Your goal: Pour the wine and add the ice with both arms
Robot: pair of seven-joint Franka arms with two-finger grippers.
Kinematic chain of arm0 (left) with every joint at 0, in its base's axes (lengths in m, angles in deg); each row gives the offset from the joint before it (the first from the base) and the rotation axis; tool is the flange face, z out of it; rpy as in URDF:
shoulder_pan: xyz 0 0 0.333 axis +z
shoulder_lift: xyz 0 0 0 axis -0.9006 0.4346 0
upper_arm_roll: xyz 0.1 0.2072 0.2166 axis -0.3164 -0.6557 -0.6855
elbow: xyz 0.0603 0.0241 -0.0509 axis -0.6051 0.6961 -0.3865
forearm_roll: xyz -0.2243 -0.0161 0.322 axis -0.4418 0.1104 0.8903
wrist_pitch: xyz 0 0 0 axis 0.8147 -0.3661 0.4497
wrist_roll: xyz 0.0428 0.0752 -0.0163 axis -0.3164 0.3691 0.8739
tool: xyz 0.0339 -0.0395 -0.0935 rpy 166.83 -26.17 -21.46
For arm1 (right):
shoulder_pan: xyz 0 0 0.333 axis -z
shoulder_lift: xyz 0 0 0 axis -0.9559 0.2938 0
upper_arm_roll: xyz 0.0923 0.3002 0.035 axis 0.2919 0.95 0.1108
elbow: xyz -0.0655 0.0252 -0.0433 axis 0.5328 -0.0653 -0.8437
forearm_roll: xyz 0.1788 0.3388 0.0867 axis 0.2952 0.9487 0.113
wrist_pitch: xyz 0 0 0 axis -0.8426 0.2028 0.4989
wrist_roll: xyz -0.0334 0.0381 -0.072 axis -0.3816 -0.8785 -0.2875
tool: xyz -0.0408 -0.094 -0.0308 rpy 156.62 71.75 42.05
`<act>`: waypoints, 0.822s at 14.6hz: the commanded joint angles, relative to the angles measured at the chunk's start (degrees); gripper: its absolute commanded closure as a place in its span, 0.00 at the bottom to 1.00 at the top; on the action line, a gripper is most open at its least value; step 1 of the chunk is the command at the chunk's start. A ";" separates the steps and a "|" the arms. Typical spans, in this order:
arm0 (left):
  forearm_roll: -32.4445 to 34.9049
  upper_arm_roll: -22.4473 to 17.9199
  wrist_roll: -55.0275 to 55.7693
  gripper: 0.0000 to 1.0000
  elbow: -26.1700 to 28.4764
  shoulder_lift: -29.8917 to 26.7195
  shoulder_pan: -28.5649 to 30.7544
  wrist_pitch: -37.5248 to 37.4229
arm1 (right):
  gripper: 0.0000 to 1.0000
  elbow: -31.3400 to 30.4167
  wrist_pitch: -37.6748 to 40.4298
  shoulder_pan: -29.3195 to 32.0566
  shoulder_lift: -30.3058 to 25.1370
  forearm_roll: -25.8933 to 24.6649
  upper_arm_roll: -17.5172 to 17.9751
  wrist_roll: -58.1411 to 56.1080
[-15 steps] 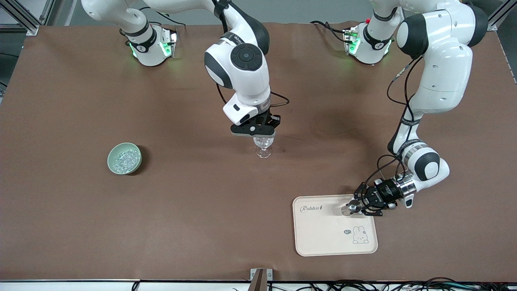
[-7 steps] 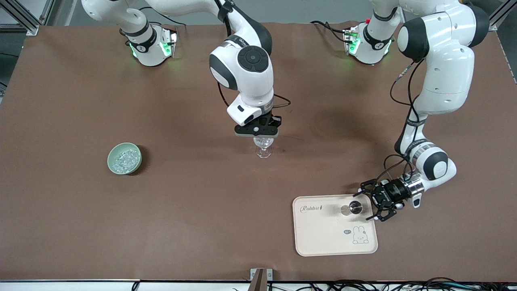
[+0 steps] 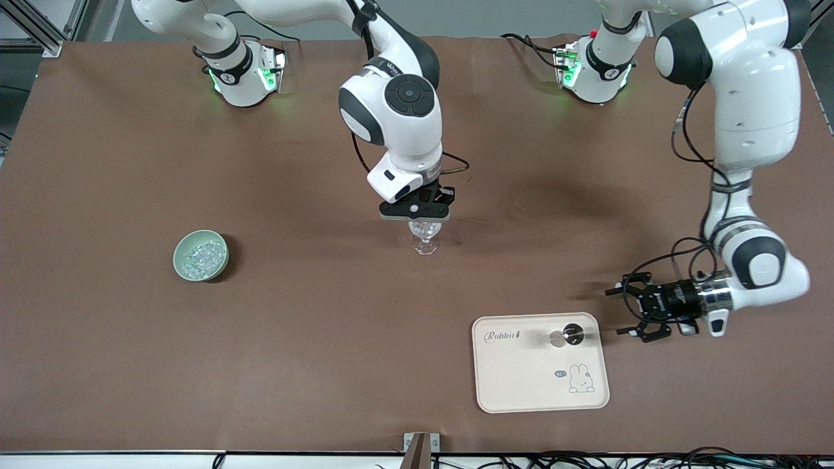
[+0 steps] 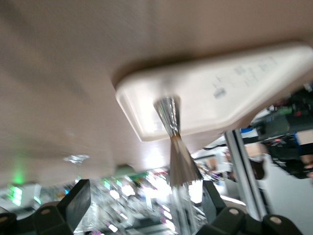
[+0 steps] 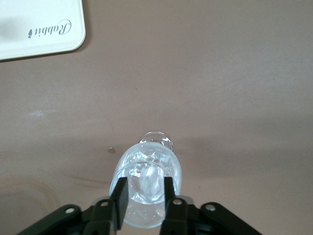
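Observation:
The silvery hourglass jigger (image 3: 572, 334) stands upright on the cream tray (image 3: 521, 371); no liquid shows. My left gripper (image 3: 627, 307) is open and empty, low beside the tray toward the left arm's end; its wrist view shows the jigger (image 4: 173, 147) ahead of its spread fingers (image 4: 78, 205). The clear stemmed glass (image 3: 425, 242) stands mid-table. My right gripper (image 3: 423, 220) hangs just over its mouth, fingers narrowly apart and opening, a clear ice bit (image 5: 149, 178) let go into the glass (image 5: 156, 142). More ice (image 3: 203, 254) lies in the pale green bowl (image 3: 179, 262).
The tray (image 5: 29, 29) lies nearer the front camera than the glass, toward the left arm's end of the brown table. The bowl sits toward the right arm's end. The arm bases stand at the table edge farthest from the front camera.
My left gripper let go of the jigger and drew back off the tray toward the left arm's end. My right gripper shifted slightly over the glass, then let go of the ice.

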 commanded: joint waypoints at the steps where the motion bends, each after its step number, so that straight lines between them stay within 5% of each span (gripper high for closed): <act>1: 7.92 -1.01 2.40 0.00 -0.99 -7.70 -0.53 -1.10 | 0.39 -0.47 -0.32 -1.03 0.00 -1.26 -0.39 1.28; 3: 8.11 -1.62 2.50 0.00 -4.66 -9.47 -0.44 -1.10 | 0.21 -0.29 0.03 -0.95 -0.08 -1.08 -0.48 1.20; 4: 8.29 -3.10 2.59 0.00 -6.86 -9.56 -0.62 -1.10 | 0.04 -0.03 0.12 -0.51 -0.69 -1.08 -0.65 0.93; 5: 8.29 -4.25 2.59 0.00 -7.49 -10.17 -0.97 -1.10 | 0.00 0.06 0.12 -0.16 -1.22 -1.17 -1.00 0.76; 10: 9.07 -8.12 1.97 0.00 -9.34 -15.35 -0.80 -0.04 | 0.00 0.15 3.10 8.17 -10.96 -1.70 -1.45 -1.08; 12: 16.68 -7.78 1.71 0.00 -9.34 -18.95 -0.36 -0.04 | 0.00 -0.11 3.98 11.17 -13.78 -4.40 -2.32 -2.14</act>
